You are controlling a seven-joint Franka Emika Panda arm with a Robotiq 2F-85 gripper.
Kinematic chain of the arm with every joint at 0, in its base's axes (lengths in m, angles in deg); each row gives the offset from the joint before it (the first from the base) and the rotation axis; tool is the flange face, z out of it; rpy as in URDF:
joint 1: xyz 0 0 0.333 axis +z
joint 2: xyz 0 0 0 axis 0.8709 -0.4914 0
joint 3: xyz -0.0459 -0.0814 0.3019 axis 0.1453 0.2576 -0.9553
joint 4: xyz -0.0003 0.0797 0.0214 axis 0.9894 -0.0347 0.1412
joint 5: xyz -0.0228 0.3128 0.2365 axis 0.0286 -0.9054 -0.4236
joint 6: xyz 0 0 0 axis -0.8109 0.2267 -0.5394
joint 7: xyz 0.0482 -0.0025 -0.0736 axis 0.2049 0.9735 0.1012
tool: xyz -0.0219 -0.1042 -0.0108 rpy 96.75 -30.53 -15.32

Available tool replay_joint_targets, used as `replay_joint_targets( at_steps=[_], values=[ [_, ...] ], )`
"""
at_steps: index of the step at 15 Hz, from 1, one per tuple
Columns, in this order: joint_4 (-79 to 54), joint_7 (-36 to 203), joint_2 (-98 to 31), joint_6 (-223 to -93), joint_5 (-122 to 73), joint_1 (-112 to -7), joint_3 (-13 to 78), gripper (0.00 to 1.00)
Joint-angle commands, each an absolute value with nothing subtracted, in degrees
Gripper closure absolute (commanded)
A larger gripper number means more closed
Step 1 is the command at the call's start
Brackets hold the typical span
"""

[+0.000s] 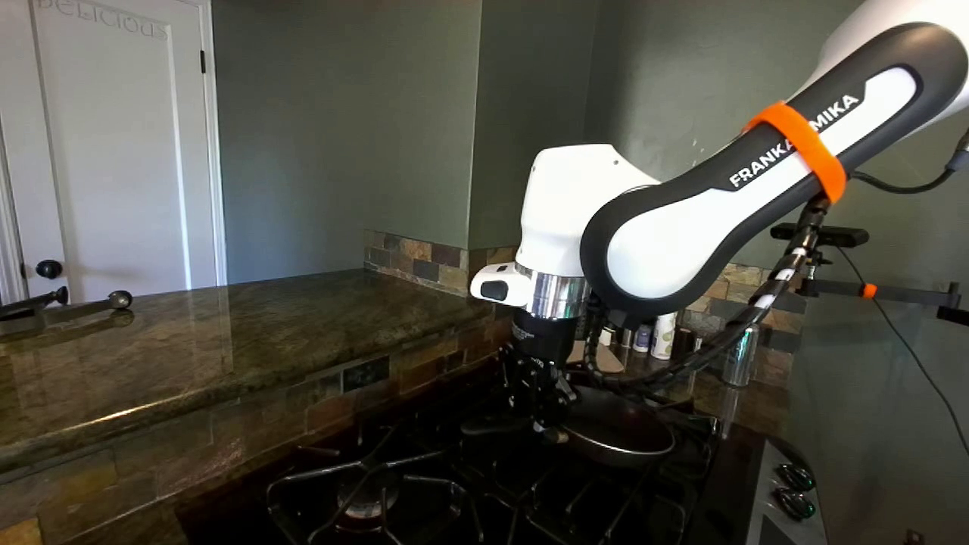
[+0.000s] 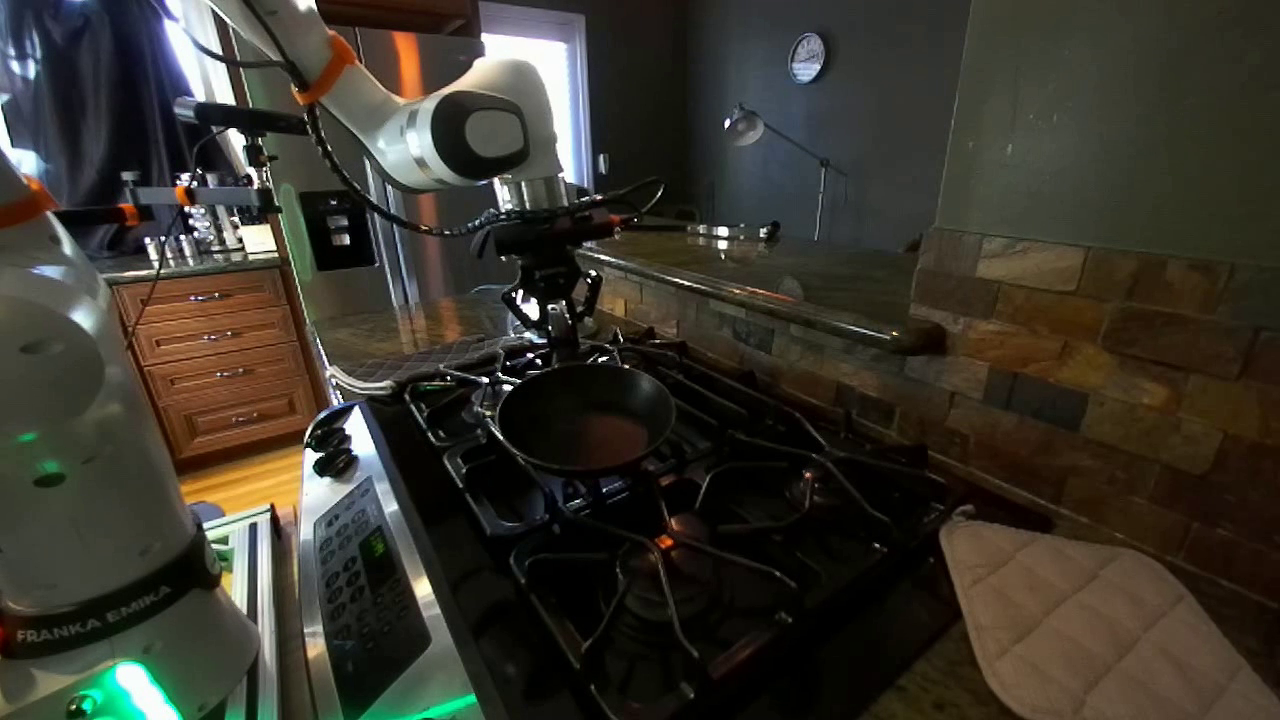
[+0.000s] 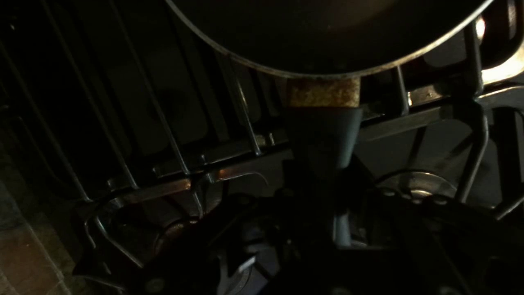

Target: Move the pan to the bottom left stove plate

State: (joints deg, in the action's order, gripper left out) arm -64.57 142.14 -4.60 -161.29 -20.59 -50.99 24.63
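The pan is dark, round and empty, and shows in both exterior views (image 1: 617, 425) (image 2: 585, 422). Its near rim and base also show in the wrist view (image 3: 327, 45). Its dark handle (image 3: 323, 131) runs down between the jaws in the wrist view and sticks out past the gripper in an exterior view (image 1: 492, 427). My gripper (image 3: 319, 184) is shut on the handle, close to the pan body; it points down in both exterior views (image 1: 546, 424) (image 2: 563, 340). The pan is over the middle of the stove grates; whether it touches them is unclear. The fingertips are very dark.
The black gas stove has metal grates (image 2: 730, 560) and several burners, one at the front of an exterior view (image 1: 367, 496). A raised stone counter (image 1: 227, 356) runs along the stove. A control panel with knobs (image 2: 335, 455) edges it. A quilted potholder (image 2: 1090, 610) lies beside it.
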Motion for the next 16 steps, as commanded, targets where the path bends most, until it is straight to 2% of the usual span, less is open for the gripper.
replay_joint_targets(
  at_steps=[1,10,16],
  values=[
    [-64.3,141.9,-5.1,-161.8,-20.7,-50.2,24.0,0.92],
    [-61.2,141.0,-7.0,-161.7,-25.1,-45.9,20.5,0.92],
    [-55.2,143.1,-13.5,-161.6,-27.6,-43.6,18.0,0.92]
  ],
)
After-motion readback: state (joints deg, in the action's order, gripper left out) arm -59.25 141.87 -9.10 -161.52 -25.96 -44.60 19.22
